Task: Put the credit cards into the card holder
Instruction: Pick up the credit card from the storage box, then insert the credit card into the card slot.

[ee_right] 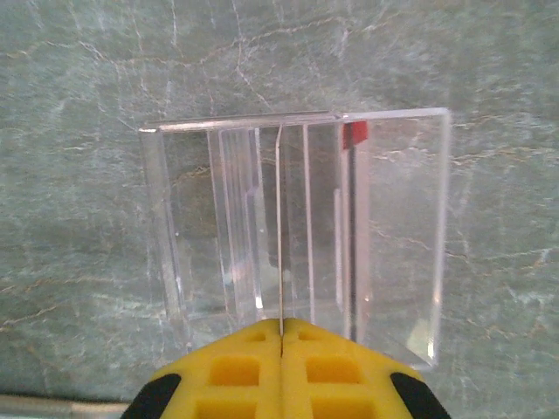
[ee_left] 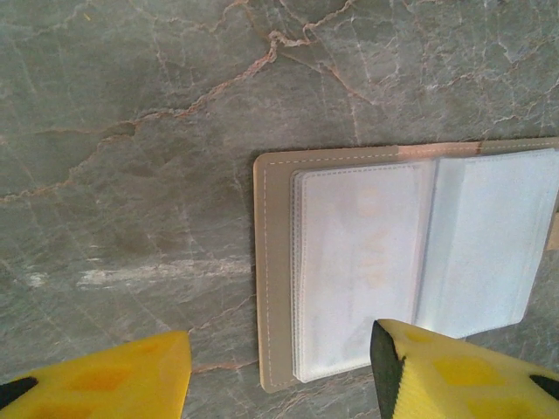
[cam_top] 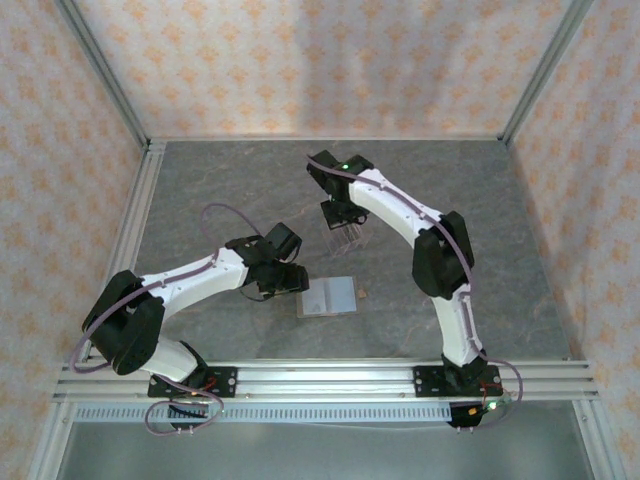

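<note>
My desk (cam_top: pixel 200 190) is a grey-green, stone-patterned surface with pale and rusty veins. Toward its far middle stands a clear acrylic slotted stand (cam_top: pixel 348 238), its upright dividers side by side. Peach floral-print walls (cam_top: pixel 300 60) enclose three sides. A silver metal rail (cam_top: pixel 330 375) runs along the near edge.

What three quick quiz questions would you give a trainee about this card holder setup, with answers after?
1. True or false: a red card corner shows inside the clear acrylic stand.
2. The left fingers are nearest to: A) the open card holder, B) the acrylic stand, C) the back wall.
3. Are the right fingers apart or pressed together?

Key: 1 true; 2 A; 3 pressed together, at the near edge of the stand.
</note>
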Controlling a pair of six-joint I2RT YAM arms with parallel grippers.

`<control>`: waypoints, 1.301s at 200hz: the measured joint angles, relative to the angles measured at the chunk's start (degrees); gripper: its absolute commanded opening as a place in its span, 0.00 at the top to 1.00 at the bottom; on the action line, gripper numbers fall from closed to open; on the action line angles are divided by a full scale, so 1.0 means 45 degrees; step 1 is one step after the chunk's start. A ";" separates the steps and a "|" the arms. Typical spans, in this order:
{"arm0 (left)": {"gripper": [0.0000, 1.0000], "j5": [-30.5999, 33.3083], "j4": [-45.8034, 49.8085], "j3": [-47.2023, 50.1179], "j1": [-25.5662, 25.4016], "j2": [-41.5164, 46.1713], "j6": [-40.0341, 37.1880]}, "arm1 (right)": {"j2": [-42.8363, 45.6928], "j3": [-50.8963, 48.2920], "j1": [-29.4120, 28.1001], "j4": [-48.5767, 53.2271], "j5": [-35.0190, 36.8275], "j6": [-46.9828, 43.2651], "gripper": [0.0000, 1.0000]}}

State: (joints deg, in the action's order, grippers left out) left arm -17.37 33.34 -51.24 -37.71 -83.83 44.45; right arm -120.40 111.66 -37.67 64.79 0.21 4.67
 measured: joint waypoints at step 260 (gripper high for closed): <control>0.55 0.0627 0.1078 -0.2040 -0.0539 -0.3157 -0.0894 | 1.0467 -1.6922 -0.0991 -1.4081 -0.6358 0.6732 1.00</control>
State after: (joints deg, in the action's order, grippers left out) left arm -14.55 38.20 -60.42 -40.14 -98.04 40.42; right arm -73.30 35.51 -42.13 1.43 -28.40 34.96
